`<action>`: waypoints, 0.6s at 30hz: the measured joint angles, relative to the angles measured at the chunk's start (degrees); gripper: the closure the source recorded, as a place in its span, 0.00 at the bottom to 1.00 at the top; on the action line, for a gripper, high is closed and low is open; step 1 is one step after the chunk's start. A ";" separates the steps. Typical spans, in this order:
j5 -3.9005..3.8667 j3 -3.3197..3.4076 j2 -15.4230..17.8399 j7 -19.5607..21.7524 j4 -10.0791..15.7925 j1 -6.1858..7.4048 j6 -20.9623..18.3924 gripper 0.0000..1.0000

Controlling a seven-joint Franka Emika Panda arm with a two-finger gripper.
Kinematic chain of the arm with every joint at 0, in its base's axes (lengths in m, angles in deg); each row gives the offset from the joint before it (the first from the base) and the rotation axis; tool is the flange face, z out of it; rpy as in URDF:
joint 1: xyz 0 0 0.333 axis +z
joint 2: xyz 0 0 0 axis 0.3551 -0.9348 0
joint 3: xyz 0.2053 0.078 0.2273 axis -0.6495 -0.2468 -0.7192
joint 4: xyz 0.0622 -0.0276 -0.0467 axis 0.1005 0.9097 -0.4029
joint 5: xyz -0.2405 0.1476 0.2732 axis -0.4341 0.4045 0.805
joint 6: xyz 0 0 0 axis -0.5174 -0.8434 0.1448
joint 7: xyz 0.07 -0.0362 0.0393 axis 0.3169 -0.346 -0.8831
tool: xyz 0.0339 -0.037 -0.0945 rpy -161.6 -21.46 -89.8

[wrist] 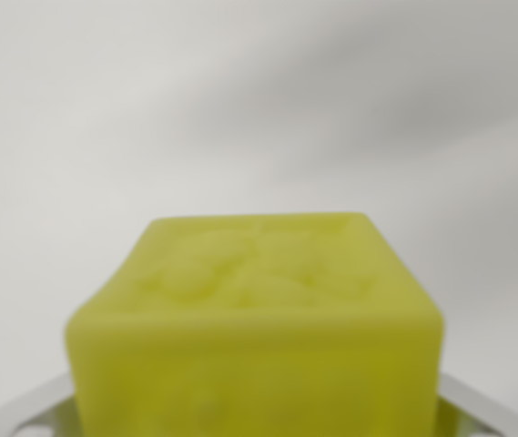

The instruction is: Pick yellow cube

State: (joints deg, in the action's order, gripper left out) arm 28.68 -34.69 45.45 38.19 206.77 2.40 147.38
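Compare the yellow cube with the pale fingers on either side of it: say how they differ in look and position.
The yellow cube is bright yellow-green with a bumpy embossed top; the fingers are pale grey-white and smooth. The cube fills the lower middle of the wrist view; the fingers show only as slivers at the bottom corners, left and right of it. The cube is blocky; the fingers are thin and slanted. Both are blurred, so contact cannot be confirmed.

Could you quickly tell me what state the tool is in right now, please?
Tool: fingers sit against both sides of the yellow cube, apparently closed on it.
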 joint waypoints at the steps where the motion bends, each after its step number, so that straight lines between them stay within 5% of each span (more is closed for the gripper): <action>1: -0.01 0.00 0.28 0.00 -0.11 0.00 -0.40 1.00; 18: -0.08 0.00 4.65 0.06 -2.33 0.00 -6.99 1.00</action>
State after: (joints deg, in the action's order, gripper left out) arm 28.60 -34.69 50.10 38.24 204.44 2.40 140.39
